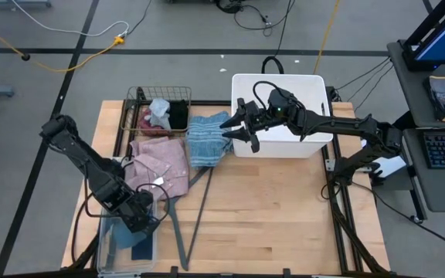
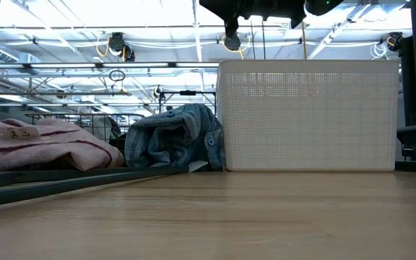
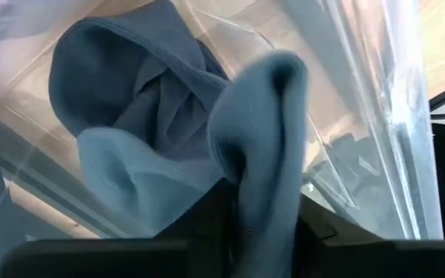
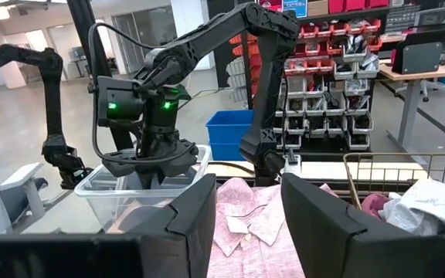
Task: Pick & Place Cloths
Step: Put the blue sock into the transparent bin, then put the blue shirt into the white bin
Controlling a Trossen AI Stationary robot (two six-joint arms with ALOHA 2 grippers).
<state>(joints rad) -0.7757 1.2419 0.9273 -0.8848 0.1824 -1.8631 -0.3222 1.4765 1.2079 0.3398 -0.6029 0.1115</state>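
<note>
My left gripper (image 1: 137,218) reaches down into a clear plastic bin (image 1: 122,235) at the table's near left, shut on a pale grey-blue cloth (image 3: 261,147). A darker blue piece (image 3: 130,85) lies behind the cloth in the bin. My right gripper (image 1: 234,127) hangs open in the air, touching nothing, over the left wall of the white basket (image 1: 280,108) and beside the blue striped towel (image 1: 205,139). The towel lies bunched on the table against that basket. The pink checked shirt (image 1: 161,162) lies flat to its left. My left gripper holds a raised fold of the pale grey-blue cloth (image 3: 257,193) between its two fingers, coming from above and pointing down into the bin. The cloth itself covers the fingertips. Its rest (image 3: 130,185) lies slack on the bin's floor.
A wire basket (image 1: 141,99) at the far edge holds maroon, pale grey and black pieces. A grey clothes hanger (image 1: 184,208) lies on the table in front of the shirt. Bare wood (image 1: 269,208) stretches across the near right of the table.
</note>
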